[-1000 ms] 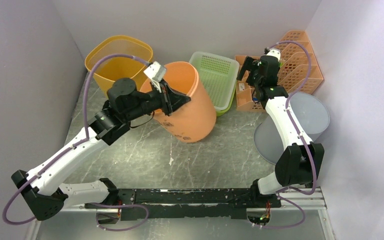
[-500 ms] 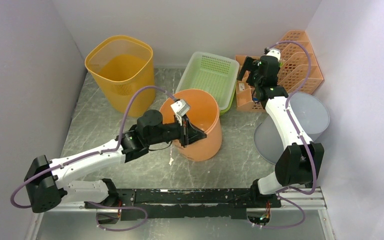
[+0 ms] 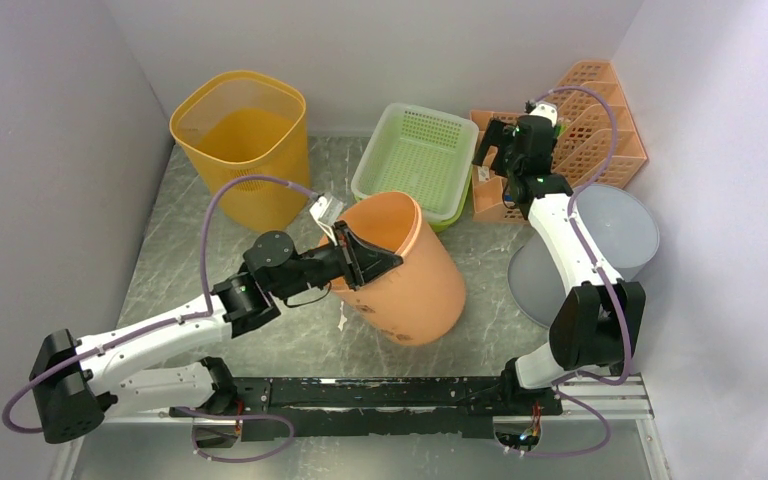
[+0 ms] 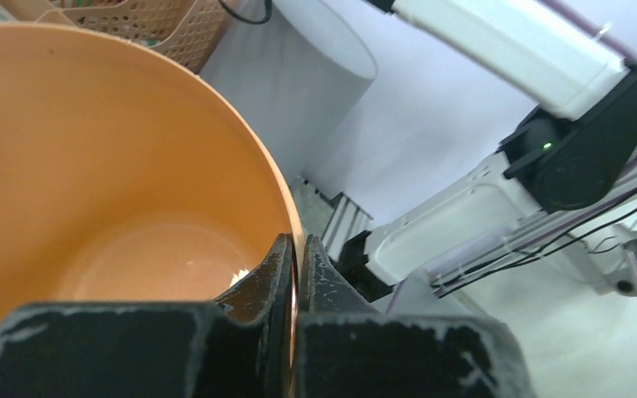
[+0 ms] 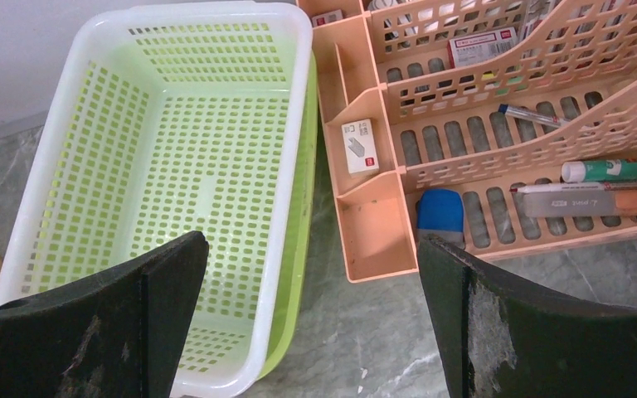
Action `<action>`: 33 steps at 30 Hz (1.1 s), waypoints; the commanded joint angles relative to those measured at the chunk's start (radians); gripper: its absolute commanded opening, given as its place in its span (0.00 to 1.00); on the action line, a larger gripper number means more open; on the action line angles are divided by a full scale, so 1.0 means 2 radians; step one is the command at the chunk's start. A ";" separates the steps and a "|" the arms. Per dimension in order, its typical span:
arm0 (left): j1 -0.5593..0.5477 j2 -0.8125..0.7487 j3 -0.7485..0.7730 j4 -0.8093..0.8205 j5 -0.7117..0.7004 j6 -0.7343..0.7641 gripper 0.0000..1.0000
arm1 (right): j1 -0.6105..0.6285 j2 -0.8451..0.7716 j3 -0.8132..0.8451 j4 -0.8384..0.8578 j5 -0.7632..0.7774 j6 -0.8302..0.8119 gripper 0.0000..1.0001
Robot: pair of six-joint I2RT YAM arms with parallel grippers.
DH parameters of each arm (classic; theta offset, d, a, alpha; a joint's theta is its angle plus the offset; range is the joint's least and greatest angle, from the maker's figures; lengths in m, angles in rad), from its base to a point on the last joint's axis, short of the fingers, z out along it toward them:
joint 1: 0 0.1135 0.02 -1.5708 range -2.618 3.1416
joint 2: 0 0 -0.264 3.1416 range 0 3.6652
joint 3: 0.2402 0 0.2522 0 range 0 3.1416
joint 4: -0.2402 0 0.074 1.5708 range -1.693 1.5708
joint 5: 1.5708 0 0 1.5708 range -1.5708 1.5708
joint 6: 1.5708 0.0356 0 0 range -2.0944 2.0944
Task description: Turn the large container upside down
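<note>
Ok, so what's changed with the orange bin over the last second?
The left end effector, shut on its rim throughout, carried the orange bin from beside the yellow basket toward the near side, stood it nearly upright, then tipped it again, mouth facing back-left. The right end effector stayed open near the green basket; both baskets stayed put.

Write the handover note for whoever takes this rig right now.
Left gripper: shut on the rim of the orange bucket.
Right gripper: open, holding nothing, near the green basket and the desk organizer at the back.
Bucket: tilted over the middle of the table, mouth toward the left arm.
Done: rim gripped, bucket tipped.
Left to do: turn it fully over, set it mouth down, release.
</note>
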 commanded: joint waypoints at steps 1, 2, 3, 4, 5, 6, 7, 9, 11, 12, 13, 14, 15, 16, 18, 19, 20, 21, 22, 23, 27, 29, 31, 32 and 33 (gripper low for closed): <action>-0.001 -0.030 0.000 0.083 -0.022 -0.043 0.07 | -0.004 -0.003 -0.008 0.017 0.005 -0.001 1.00; -0.001 -0.032 -0.005 0.088 -0.030 -0.046 0.07 | -0.004 -0.003 -0.009 0.017 0.006 0.000 1.00; -0.001 -0.031 -0.011 0.093 -0.035 -0.050 0.07 | -0.004 -0.002 -0.010 0.017 0.005 0.000 1.00; -0.001 -0.030 -0.022 0.100 -0.042 -0.057 0.07 | -0.004 -0.002 -0.011 0.017 0.004 0.000 1.00; -0.001 -0.028 -0.035 0.112 -0.048 -0.065 0.07 | -0.004 -0.002 -0.012 0.017 0.004 0.001 1.00; 0.003 -0.025 -0.048 0.125 -0.052 -0.077 0.07 | -0.004 -0.004 -0.014 0.018 0.003 0.001 1.00; 0.005 -0.021 -0.062 0.141 -0.053 -0.089 0.07 | -0.004 -0.005 -0.015 0.019 0.003 0.002 1.00; 0.020 -0.012 -0.093 0.179 -0.047 -0.119 0.07 | -0.004 -0.007 -0.017 0.021 0.003 0.002 1.00; 0.051 -0.002 -0.130 0.235 -0.031 -0.158 0.07 | -0.004 -0.009 -0.019 0.022 0.001 0.003 1.00; 0.064 0.007 -0.153 0.264 -0.022 -0.176 0.07 | -0.004 -0.008 -0.018 0.021 0.000 0.003 1.00; 0.077 0.013 -0.168 0.289 -0.015 -0.193 0.07 | -0.004 -0.008 -0.018 0.020 0.000 0.004 1.00; 0.087 0.019 -0.179 0.306 -0.009 -0.203 0.07 | -0.004 -0.009 -0.019 0.020 0.000 0.004 1.00; 0.097 0.025 -0.186 0.314 -0.002 -0.208 0.07 | -0.004 -0.010 -0.021 0.022 0.000 0.005 1.00; 0.106 0.029 -0.190 0.314 0.002 -0.210 0.07 | -0.004 -0.012 -0.025 0.026 -0.001 0.005 1.00; 0.125 0.035 -0.198 0.310 0.012 -0.213 0.07 | -0.004 -0.010 -0.028 0.031 -0.004 0.006 1.00; 0.135 0.034 -0.203 0.309 0.017 -0.213 0.07 | -0.004 -0.007 -0.027 0.031 -0.005 0.006 1.00; 0.145 0.034 -0.209 0.307 0.020 -0.215 0.07 | -0.004 -0.003 -0.025 0.029 -0.007 0.007 1.00; 0.156 0.033 -0.216 0.306 0.023 -0.216 0.07 | -0.004 0.000 -0.024 0.028 -0.009 0.007 1.00; 0.166 0.033 -0.223 0.303 0.028 -0.217 0.07 | -0.004 0.002 -0.024 0.028 -0.010 0.007 1.00; 0.175 0.033 -0.229 0.299 0.035 -0.216 0.07 | -0.004 0.003 -0.024 0.029 -0.010 0.008 1.00; 0.205 0.041 -0.254 0.299 0.058 -0.216 0.07 | -0.004 0.004 -0.028 0.034 -0.011 0.008 1.00; 0.214 0.046 -0.271 0.300 0.060 -0.215 0.07 | -0.004 0.006 -0.028 0.033 -0.011 0.008 1.00; 0.224 0.054 -0.290 0.309 0.060 -0.214 0.07 | -0.004 0.007 -0.028 0.034 -0.012 0.008 1.00; 0.232 0.060 -0.300 0.318 0.063 -0.216 0.07 | -0.004 0.007 -0.029 0.034 -0.012 0.008 1.00; 0.239 0.070 -0.311 0.333 0.067 -0.220 0.07 | -0.004 0.006 -0.029 0.035 -0.013 0.008 1.00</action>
